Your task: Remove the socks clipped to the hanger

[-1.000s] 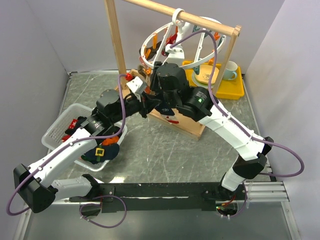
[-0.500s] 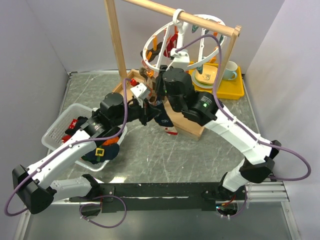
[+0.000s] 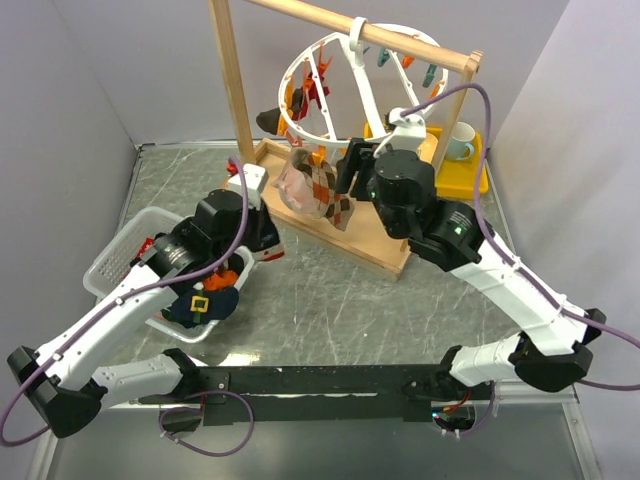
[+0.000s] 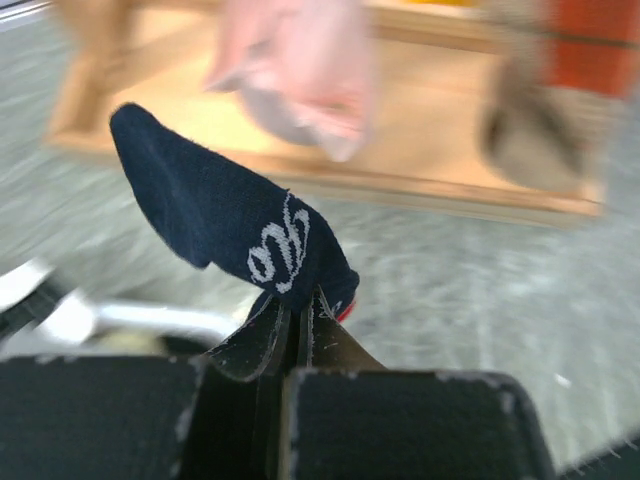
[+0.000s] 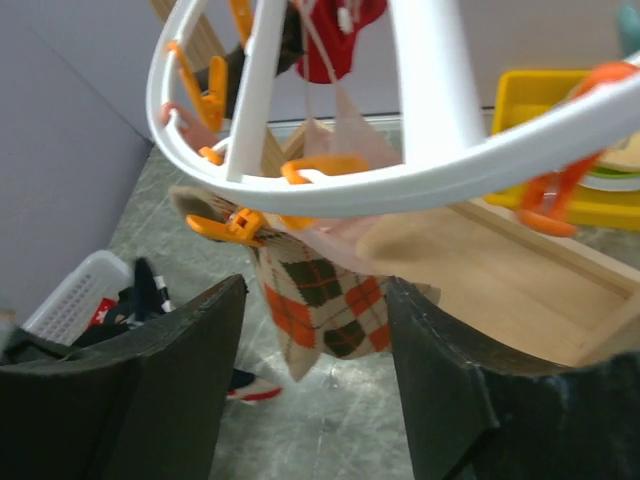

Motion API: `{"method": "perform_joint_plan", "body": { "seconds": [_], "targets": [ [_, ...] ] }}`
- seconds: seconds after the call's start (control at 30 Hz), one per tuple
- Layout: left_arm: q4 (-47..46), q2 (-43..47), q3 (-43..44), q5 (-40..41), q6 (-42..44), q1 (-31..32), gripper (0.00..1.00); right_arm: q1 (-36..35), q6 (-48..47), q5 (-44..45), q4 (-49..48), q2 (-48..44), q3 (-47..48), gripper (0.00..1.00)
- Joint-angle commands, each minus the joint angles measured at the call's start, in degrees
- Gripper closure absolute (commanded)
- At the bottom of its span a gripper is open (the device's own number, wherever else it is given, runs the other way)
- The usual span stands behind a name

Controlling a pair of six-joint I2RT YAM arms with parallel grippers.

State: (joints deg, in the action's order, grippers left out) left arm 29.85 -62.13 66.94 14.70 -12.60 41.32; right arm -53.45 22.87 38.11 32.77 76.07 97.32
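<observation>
- Clamping one navy fabric sock, my left gripper holds it near the white plastic basket.
- My right gripper gapes under the white round plastic hanger; several socks hang clipped.

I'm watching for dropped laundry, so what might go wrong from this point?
The left claw pinches the navy sock by a thin edge, over the table just short of the basket, so it may slip out early. The right claw stands open facing the argyle sock, close under the tilted hanger. Closing there might catch an orange clip or tug the hanger askew.
</observation>
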Motion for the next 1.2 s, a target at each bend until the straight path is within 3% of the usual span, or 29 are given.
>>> {"method": "perform_joint_plan", "body": {
  "seconds": [0.0,0.17,0.4,0.43,0.47,0.5,0.53,0.57,0.63,0.7,0.83,1.07,1.17],
  "targets": [
    [5.92,3.32,1.36,18.41,-3.22,-1.59,0.99,2.38,0.07,-1.18,0.71,-4.09,-1.86,0.26],
    [8.29,7.37,-0.49,26.59,-4.19,-10.27,0.99,4.93,0.07,-4.18,0.36,-7.25,-4.24,0.21],
    [3.56,10.53,-9.62,44.61,1.52,-13.46,0.99,6.69,0.15,-7.96,0.36,-10.24,-8.01,0.21],
    [2.86,11.15,-10.42,44.28,0.92,-13.46,0.97,6.87,0.15,-8.4,0.19,-10.59,-8.37,0.21],
    [3.02,11.06,-10.34,43.75,0.13,-13.89,0.86,6.78,0.07,-9.18,-0.16,-11.38,-9.24,0.21],
    [3.63,10.89,-10.07,41.23,-0.66,-14.07,0.65,6.87,-0.02,-9.63,-0.34,-11.82,-9.69,0.21],
    [5.12,10.19,-8.51,38.85,-1.45,-14.25,0.22,6.87,0.07,-9.89,-0.52,-12.26,-10.04,0.21],
    [6.0,9.66,-7.45,37.0,-2.16,-14.16,0.12,6.87,0.15,-10.59,-0.78,-13.05,-10.74,0.2],
    [6.89,8.61,-3.94,30.7,-3.3,-14.08,0.02,6.87,-0.02,-11.21,-0.87,-13.84,-11.45,0.19],
    [6.2,8.69,-2.17,25.15,-3.13,-14.16,0.02,6.96,-0.11,-11.82,-1.39,-14.99,-12.5,0.19],
    [0.93,11.06,-0.23,5.75,-1.64,-14.07,0.03,7.04,-0.2,-13.49,-2.45,-17.01,-14.61,0.17],
    [-4.61,11.24,0.83,-9.13,-3.57,-14.07,0.01,6.96,-3.44,-14.82,-5.0,-22.1,-19.52,0.14],
    [-9.79,11.07,-1.8,-14.94,-4.8,-14.07,0.01,6.96,-5.03,-15.78,-5.35,-23.77,-21.28,0.08]
  ]
}}
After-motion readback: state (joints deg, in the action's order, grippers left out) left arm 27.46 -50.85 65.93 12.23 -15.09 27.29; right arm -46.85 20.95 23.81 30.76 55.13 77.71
